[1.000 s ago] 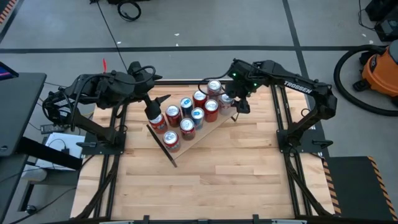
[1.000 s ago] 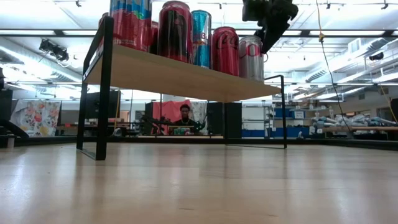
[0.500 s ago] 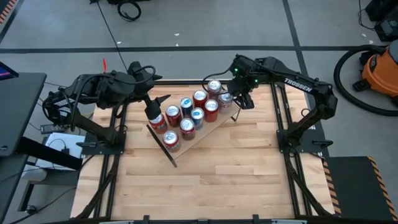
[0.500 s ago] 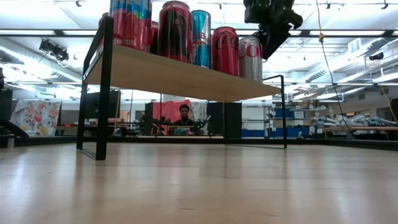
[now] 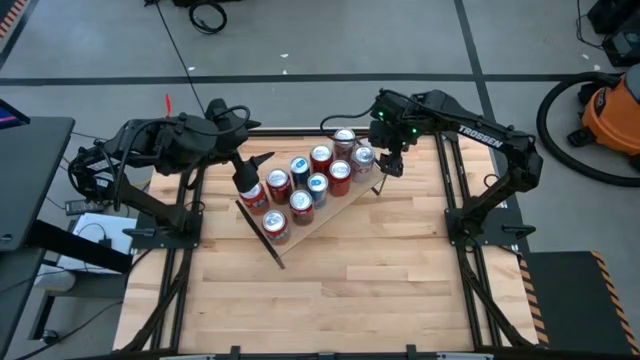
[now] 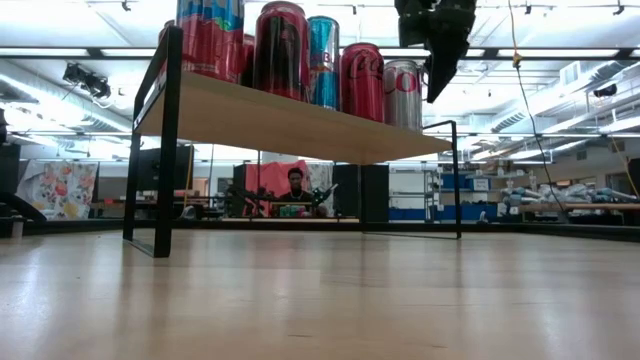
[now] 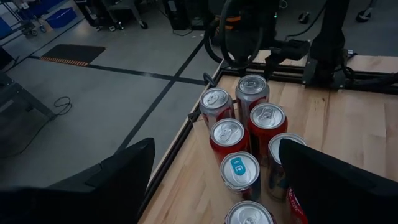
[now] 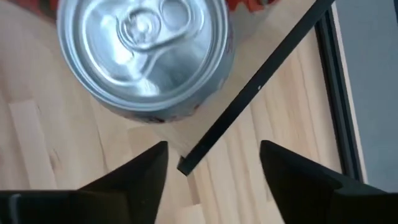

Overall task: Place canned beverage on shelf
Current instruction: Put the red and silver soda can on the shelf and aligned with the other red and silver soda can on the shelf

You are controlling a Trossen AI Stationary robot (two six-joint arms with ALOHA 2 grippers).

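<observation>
I've got the right gripper (image 8: 211, 165) hanging spread and empty just beside the silver can (image 8: 146, 53), which stands upright at the shelf (image 5: 325, 215) end, right by its black wire leg (image 8: 261, 87). The can looks stiff but thin-walled and slick, moderately heavy if full; I'd grip it across the mid-body, never the lid. It is silver with red print and an unopened pull tab. My left gripper (image 7: 211, 180) waits wide apart over the opposite end of the row.
</observation>
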